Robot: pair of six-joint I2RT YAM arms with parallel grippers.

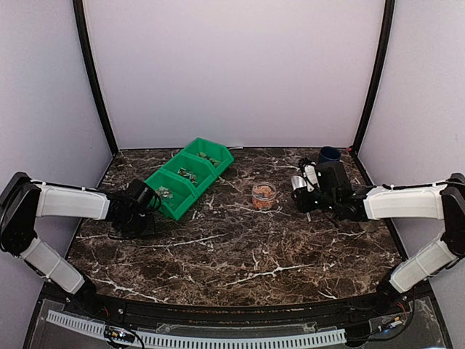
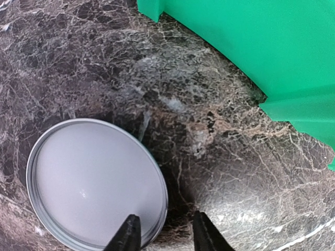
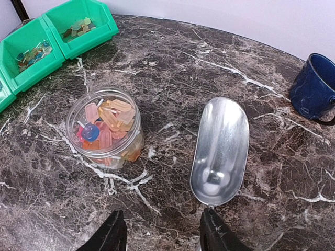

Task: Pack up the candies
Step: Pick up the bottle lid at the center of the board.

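Observation:
The candies [image 3: 107, 124] fill a small clear round jar [image 3: 123, 151] standing open on the marble table; the jar also shows in the top view [image 1: 264, 195]. More candies [image 3: 78, 27] lie in the green three-compartment bin [image 1: 190, 174]. A flat whitish lid [image 2: 97, 183] lies on the table beside the bin. My left gripper [image 2: 165, 236] is open and low, its jaws straddling the lid's right rim. My right gripper [image 3: 163, 236] is open and empty, above the handle of an empty metal scoop [image 3: 220, 149] that lies to the right of the jar.
A dark blue cup [image 3: 316, 89] stands at the back right, also seen in the top view [image 1: 329, 154]. The green bin's wall [image 2: 251, 47] is close ahead of the left gripper. Grey walls enclose the table on three sides.

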